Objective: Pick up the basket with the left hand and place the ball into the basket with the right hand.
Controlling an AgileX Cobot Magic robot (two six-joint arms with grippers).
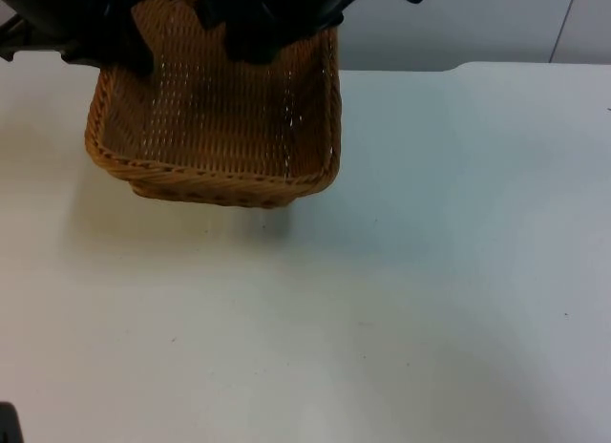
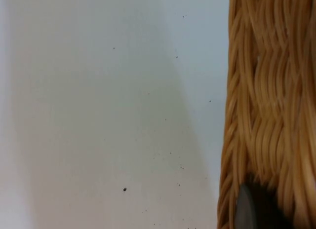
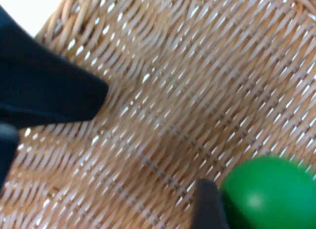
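The left gripper's (image 2: 256, 209) jaws are clamped on the rim of the wicker basket (image 1: 215, 128), holding it tilted and lifted clear of the white table (image 1: 401, 300), its shadow lying beneath it. The right gripper (image 1: 250, 37) reaches inside the basket; its jaws grasp the green ball (image 3: 271, 194) just above the woven floor.
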